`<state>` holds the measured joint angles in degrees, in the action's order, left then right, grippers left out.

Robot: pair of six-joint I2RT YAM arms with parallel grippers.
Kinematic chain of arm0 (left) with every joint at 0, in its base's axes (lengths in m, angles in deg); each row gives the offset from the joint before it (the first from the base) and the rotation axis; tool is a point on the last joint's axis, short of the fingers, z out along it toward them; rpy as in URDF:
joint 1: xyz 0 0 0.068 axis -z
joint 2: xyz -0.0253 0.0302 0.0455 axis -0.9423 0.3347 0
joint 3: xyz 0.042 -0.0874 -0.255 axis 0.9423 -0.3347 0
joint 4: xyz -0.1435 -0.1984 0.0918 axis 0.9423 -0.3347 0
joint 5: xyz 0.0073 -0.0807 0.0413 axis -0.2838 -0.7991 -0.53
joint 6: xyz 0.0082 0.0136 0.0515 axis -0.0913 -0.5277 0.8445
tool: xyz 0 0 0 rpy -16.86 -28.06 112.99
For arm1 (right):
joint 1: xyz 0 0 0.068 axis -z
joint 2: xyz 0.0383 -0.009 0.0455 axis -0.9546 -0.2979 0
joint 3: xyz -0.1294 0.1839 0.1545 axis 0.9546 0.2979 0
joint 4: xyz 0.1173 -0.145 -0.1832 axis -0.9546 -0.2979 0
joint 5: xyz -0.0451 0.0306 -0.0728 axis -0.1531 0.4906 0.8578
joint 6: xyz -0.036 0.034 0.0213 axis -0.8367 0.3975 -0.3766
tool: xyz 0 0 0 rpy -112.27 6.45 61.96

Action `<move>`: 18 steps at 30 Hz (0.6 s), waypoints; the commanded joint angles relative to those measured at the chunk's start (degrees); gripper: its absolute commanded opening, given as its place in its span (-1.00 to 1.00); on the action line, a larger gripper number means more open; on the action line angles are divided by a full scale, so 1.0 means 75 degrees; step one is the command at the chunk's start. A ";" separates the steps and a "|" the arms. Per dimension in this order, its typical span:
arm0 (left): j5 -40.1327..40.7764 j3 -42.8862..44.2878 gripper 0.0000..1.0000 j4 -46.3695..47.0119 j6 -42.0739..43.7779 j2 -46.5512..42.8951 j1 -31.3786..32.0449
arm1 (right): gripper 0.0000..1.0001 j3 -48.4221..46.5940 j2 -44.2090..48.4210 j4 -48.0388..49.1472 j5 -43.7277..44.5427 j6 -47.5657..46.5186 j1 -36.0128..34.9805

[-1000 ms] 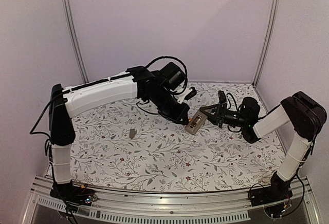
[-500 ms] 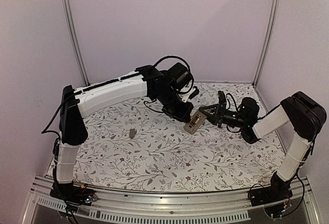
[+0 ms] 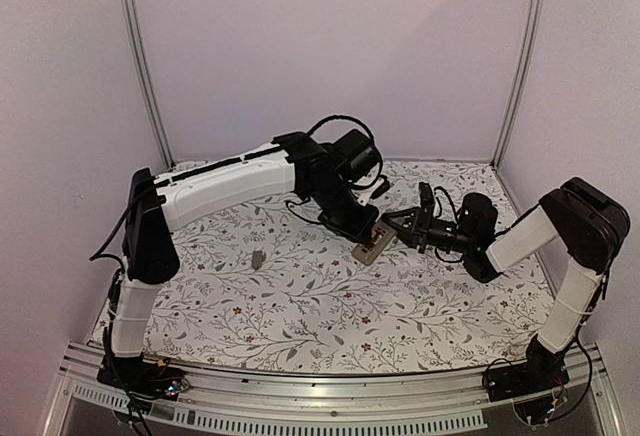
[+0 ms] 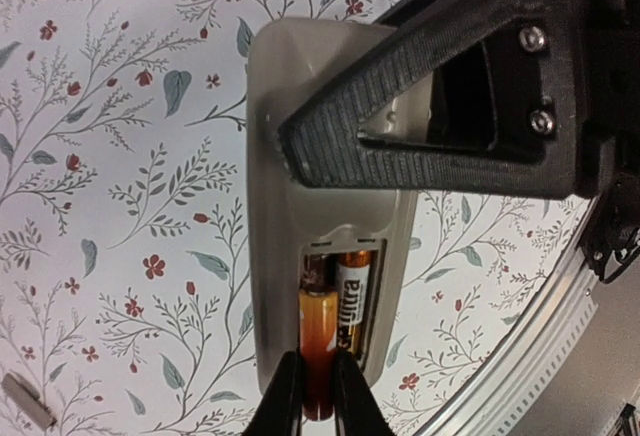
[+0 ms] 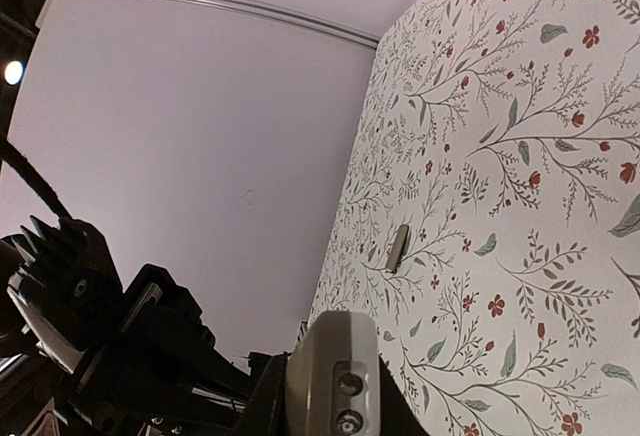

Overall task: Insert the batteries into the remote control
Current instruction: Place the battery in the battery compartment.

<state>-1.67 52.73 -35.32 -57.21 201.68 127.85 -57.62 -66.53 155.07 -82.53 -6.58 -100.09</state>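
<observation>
Now | left end effector: narrow, pinching a battery between its tips | right end effector: clamped across the remote control

Soft, even, pinkish light; faint shadows; sharp overhead view; wide-angle distortion in both wrist views.
</observation>
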 commanded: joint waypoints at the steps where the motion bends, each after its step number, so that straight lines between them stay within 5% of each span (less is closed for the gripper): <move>1: 0.0250 0.0146 -0.79 -0.0329 -0.0023 0.0194 0.0104 | -1.00 -0.0256 -0.0217 0.0326 0.0196 0.0107 -0.0224; 18: 0.0892 -0.0123 -0.62 -0.0639 -0.0175 0.0126 0.0072 | -1.00 -0.0580 -0.0497 0.0396 0.0379 0.0277 -0.0489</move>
<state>3.27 52.62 -37.94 -58.04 201.85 128.09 -60.31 -69.57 155.61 -79.65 -5.33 -103.17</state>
